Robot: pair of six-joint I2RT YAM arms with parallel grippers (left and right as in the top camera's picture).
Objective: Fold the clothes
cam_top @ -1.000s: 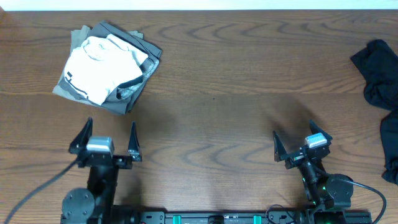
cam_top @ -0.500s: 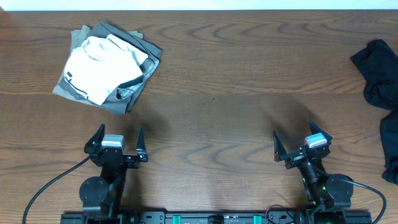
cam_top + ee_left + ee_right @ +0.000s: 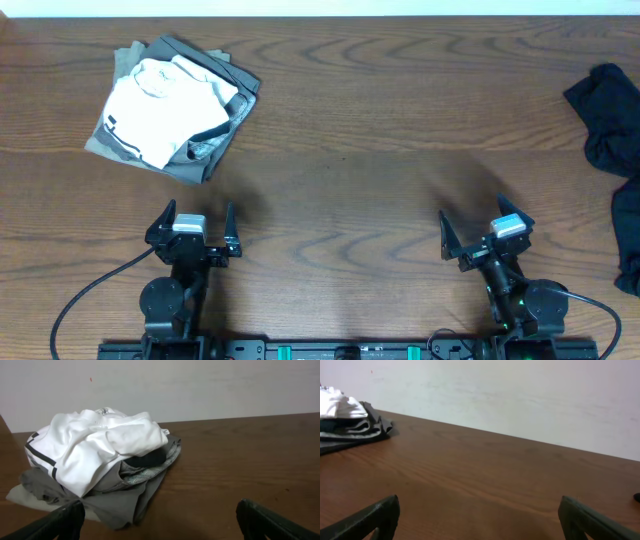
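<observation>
Nearest the robot's base, the left gripper (image 3: 197, 216) and the right gripper (image 3: 472, 213) both hover low over the near edge of the dark brown wooden table (image 3: 340, 200), each with its fingers spread wide and nothing between them; the two wrist views confirm this, showing bare wood beyond the black fingertips and, in the left view, a stack of garments too. The middle of the table carries no garment. Further out, at the far left corner, lies a loosely squared stack of folded garments (image 3: 172, 108): a white cloth shirt with thin black trim (image 3: 95, 447) sits on top, and flat grey cloth pieces (image 3: 112, 497) stick out beneath it on the near and right sides. The folds are soft and a little uneven, but the pile reads as finished work. At the far right edge, well apart from the stack and from both arms, a crumpled heap of black cloth (image 3: 608, 122) lies unfolded, partly cut off by the frame, with more dark cloth trailing down the edge below it. So the task looks partly done: the white and grey items appear folded and stacked, while the black clothing is left to spread, fold and probably add to the pile. The right arm sits closer to it.
</observation>
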